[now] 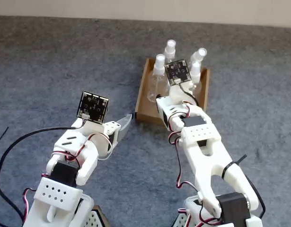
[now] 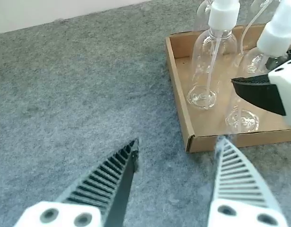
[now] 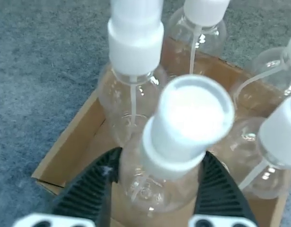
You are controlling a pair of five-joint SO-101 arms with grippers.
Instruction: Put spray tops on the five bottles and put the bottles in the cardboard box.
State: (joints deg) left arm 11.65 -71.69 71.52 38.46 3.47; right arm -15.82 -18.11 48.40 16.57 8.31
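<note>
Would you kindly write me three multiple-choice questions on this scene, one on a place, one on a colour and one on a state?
1. Where do the bottles stand?
A. in the box
B. on a shelf
C. on a tray

2. What colour are the spray tops?
A. black
B. white
C. red

3. How is the left tool?
A. shut on a bottle
B. shut on nothing
C. open

Answers:
1 A, the bottles stand inside the walls of the box.
2 B, all the spray tops are white.
3 C, the left tool has its jaws wide apart over the carpet, with nothing between them.
</note>
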